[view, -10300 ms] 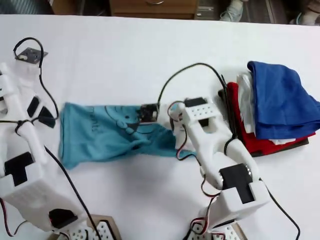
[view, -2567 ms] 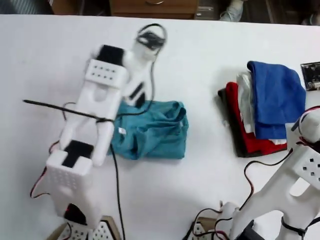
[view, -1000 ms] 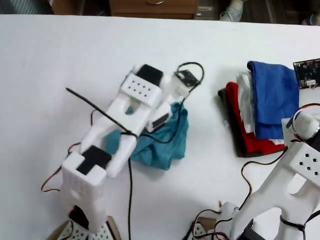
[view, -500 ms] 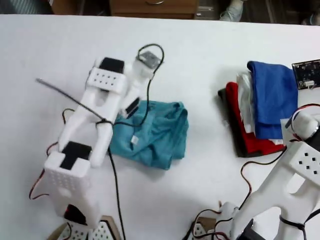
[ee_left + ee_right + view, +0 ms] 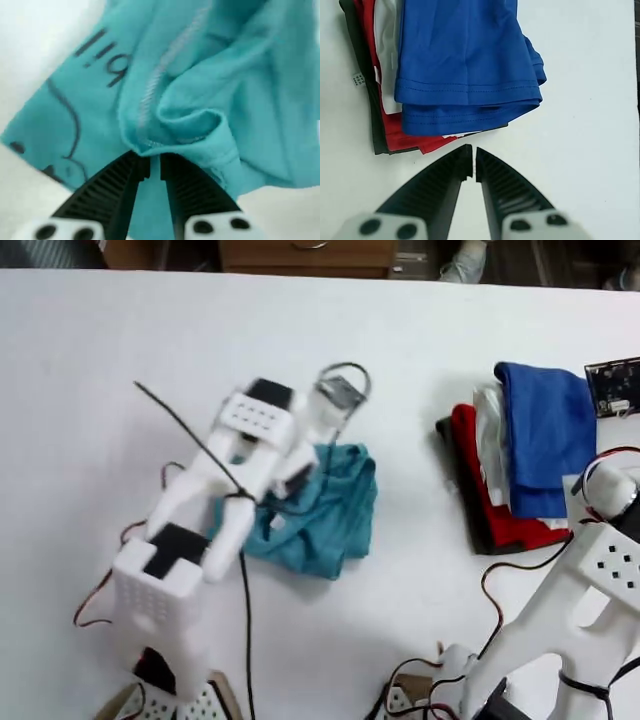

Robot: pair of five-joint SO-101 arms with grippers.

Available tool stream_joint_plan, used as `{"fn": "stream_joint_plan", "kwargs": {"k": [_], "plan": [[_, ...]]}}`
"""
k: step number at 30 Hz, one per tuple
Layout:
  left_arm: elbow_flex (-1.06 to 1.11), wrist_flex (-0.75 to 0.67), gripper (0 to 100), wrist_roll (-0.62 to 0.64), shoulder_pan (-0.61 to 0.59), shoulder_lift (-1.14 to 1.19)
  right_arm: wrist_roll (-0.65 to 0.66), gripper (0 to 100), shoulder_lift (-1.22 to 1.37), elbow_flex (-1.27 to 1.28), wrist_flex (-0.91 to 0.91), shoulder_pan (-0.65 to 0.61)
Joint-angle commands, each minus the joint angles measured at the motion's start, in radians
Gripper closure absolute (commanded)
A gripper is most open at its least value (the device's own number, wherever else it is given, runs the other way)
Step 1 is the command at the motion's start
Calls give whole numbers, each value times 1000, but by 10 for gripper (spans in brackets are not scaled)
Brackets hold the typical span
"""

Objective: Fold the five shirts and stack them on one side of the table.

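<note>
Standing at four of five: folded stack (image 5: 540,455) at high view's right. The teal shirt (image 5: 335,510) lies bunched at centre, unfinished; left gripper (image 5: 155,167) pinches a fold, jaws nearly closed. Right gripper (image 5: 473,162) is nearly closed, empty, beside the stack.

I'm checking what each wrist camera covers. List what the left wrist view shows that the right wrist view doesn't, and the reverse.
Left wrist view only: the teal shirt, bunched, with dark print on it and a fold pinched in the left gripper.

Right wrist view only: the pile of folded shirts, with the blue shirt on top, then the white shirt, red shirt and black shirt. The right gripper is shut and empty just off its edge.

Both: the white table and that arm's own black gripper.
</note>
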Motion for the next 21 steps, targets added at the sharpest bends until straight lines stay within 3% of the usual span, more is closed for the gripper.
{"fn": "stream_joint_plan", "kwargs": {"k": [1, 12, 16, 21], "plan": [[-33, 34, 932, 15, 91, -15, -6, 975, -22, -8, -19, 24], [-357, 287, 932, 58, 226, -15, -6, 975, -22, -8, -19, 51], [-407, 269, 932, 55, 110, -5, -6, 975, -30, -8, -19, 51], [-305, 176, 932, 55, -55, 44, 0, 975, -30, -9, -19, 81]]}}
